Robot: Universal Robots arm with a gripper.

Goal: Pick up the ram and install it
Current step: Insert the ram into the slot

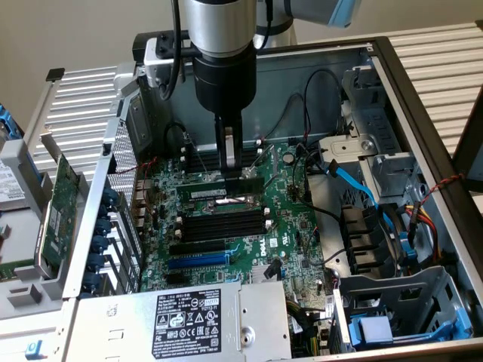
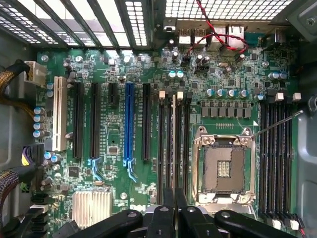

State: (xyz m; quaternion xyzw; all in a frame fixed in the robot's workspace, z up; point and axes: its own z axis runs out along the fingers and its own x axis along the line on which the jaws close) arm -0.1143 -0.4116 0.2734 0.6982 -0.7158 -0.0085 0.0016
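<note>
gripper: pointing straight down into the open case, over the middle of the motherboard
jaws: nearly closed, pinching the ram by the middle of its upper edge
ram: on its long edge, level, running across the exterior view's left-right; sits at the near memory slots, on the side just beside the CPU socket
wrist view: ram shows edge-on as a thin strip between the fingers, in line with that bank's slots
seating: can't tell whether it's in a slot or just above it
far memory slots: four, all bare, on the socket's far side
expansion card: outside the case at the exterior view's left, well apart from the gripper
power supply: near edge of the case
</note>
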